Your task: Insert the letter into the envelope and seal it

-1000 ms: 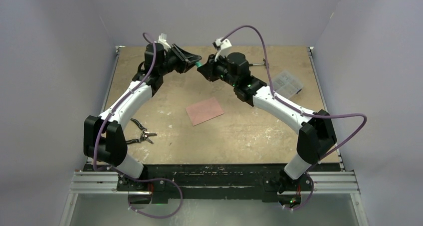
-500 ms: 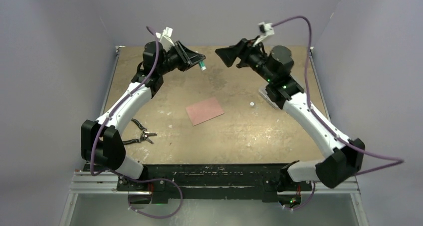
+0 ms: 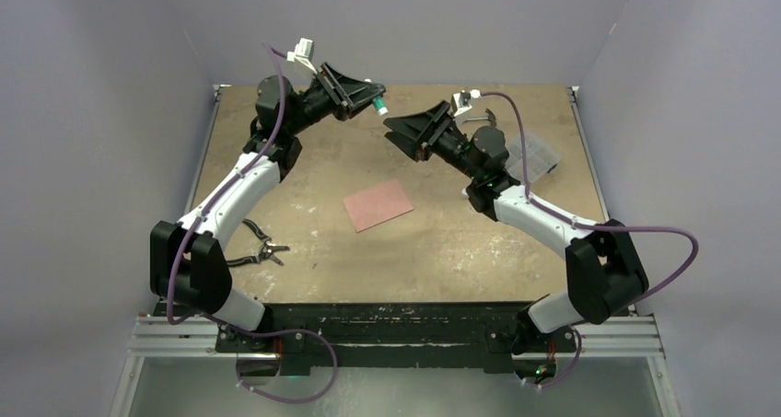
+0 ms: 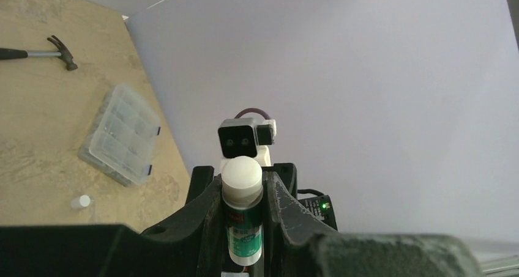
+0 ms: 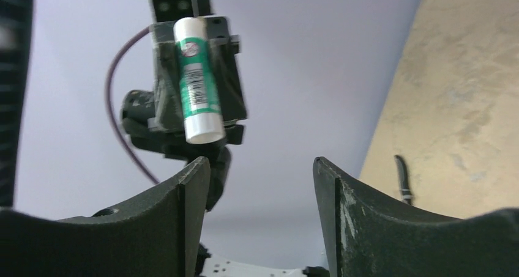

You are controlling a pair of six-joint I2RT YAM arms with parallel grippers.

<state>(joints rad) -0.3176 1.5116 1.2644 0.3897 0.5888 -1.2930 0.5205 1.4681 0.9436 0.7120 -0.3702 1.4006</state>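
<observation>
glue stick glossy plastic; envelope matt paper; table rough scuffed wood.

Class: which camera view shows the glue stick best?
Right wrist: the glue stick appears full length with its label, held in the left pincer. Left wrist shows it end-on, white end foremost. Top external shows only a tiny green-white tip.

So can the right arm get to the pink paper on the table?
Probably yes. The right gripper is open and empty, and the pink paper lies flat in the middle of the table with nothing on top of it. The gripper is up in the air, so it would need to come down.
</observation>
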